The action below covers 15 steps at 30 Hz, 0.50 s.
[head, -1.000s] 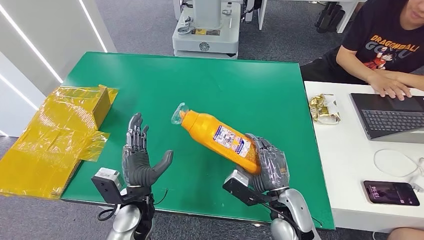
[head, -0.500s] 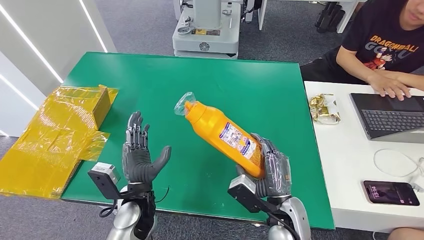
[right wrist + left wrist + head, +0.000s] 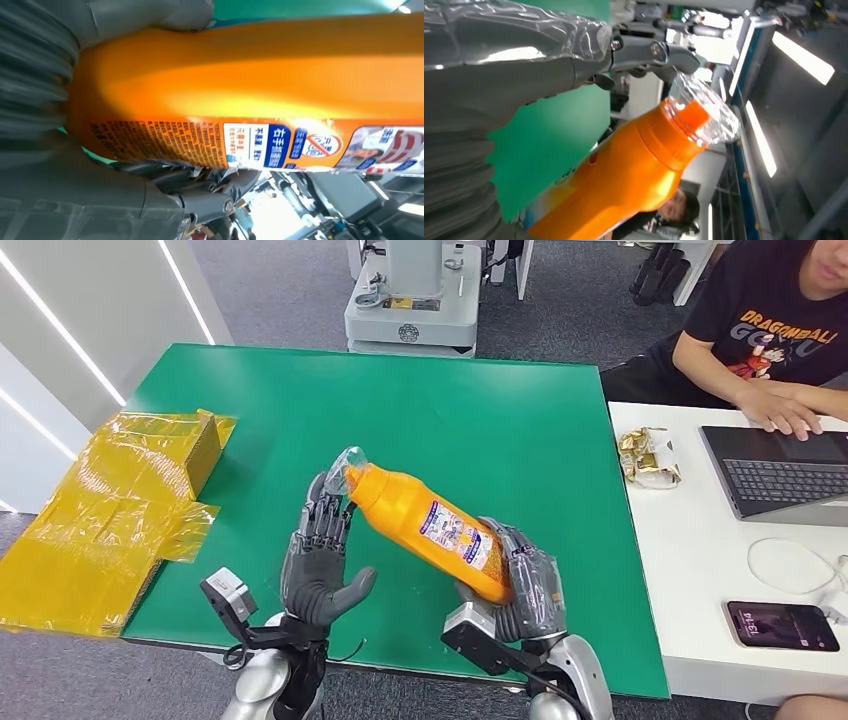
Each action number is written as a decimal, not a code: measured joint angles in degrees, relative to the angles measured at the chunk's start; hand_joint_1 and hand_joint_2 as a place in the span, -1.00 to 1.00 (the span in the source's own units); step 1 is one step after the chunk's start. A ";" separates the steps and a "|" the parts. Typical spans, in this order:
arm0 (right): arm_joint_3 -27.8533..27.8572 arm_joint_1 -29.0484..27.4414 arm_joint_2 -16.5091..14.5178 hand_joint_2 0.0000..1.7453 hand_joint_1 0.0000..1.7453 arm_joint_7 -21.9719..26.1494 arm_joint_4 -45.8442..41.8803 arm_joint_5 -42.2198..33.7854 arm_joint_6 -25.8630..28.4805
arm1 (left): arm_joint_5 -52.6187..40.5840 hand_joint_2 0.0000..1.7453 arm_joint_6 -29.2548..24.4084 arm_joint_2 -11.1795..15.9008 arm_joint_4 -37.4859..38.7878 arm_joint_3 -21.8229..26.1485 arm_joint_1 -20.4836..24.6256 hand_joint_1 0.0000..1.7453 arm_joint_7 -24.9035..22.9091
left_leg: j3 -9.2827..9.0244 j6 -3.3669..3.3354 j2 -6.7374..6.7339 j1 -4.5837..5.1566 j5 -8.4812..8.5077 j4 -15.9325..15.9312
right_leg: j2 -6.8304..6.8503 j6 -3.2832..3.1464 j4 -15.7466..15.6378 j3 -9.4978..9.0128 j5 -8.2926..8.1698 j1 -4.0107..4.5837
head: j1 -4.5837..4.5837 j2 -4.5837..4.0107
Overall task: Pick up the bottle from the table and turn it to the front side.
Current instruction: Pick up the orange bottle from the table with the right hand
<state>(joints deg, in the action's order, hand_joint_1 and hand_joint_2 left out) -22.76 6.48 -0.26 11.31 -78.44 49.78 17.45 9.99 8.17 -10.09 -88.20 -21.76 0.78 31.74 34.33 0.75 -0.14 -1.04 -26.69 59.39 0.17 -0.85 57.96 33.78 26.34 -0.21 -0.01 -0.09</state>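
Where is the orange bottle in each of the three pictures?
Head view: the orange bottle lies tilted at centre, its base in the right hand.
Left wrist view: its neck and clear cap fill the middle.
Right wrist view: its labelled side spans the picture.
Shared landmark: the green table.

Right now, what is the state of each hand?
Left hand: open, fingers apart, fingertips near the bottle cap, holding nothing.
Right hand: holds the bottle by its base.

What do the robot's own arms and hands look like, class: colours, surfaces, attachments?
Both arms are silver. The left hand and right hand are grey with darker fingers, wrapped in clear, glossy plastic film. Ribbed grey covers sit at the wrists. A small boxy camera module is mounted at each wrist, with thin black cables below.
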 joint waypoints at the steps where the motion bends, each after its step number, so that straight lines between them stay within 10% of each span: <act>1: -0.07 0.17 -0.01 1.00 1.00 0.59 0.22 0.00 0.15 | -0.05 1.00 0.29 0.01 0.08 -0.08 0.24 -1.00 -0.01 | 0.00 0.00 0.01 0.00 0.00 0.00 | 0.01 0.00 0.00 0.00 0.00 0.00 | 0.00 0.00; 15: -2.20 3.46 -0.32 1.00 1.00 3.94 5.14 -0.56 -0.56 | -0.60 1.00 0.22 0.08 0.45 0.04 1.73 -1.00 -0.59 | 0.01 0.00 0.02 0.00 0.00 0.00 | 0.01 0.00 0.01 0.00 0.00 0.00 | 0.01 0.00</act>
<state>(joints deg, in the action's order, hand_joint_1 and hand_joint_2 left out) -24.95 9.94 -0.58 15.25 -73.30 49.22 16.89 9.40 8.39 -10.01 -87.76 -21.71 2.50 31.15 34.33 0.75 -0.11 -1.05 -26.69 59.39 0.18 -0.86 57.97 33.78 26.34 -0.21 -0.01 -0.09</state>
